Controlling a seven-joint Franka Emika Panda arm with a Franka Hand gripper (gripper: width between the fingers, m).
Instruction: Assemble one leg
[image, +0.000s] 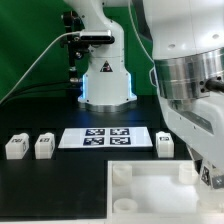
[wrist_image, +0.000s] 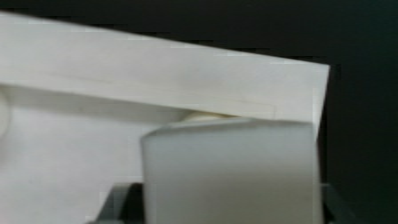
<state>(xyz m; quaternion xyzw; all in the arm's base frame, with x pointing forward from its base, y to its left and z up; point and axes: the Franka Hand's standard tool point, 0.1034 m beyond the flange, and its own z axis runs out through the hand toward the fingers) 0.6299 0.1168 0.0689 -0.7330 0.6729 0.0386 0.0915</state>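
Gripper (image: 206, 172): you have it clamped on one leg (wrist_image: 231, 172), fingers (wrist_image: 121, 204) either side, poised at a tray (wrist_image: 160, 70) corner (contact unclear). Table (image: 60, 195), from the exterior view's left: end leg (image: 15, 146), its neighbour (image: 43, 146), marker board (image: 107, 138), third leg (image: 164, 145), all standing apart.

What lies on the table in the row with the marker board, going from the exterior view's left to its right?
first leg → second leg → marker board → third leg
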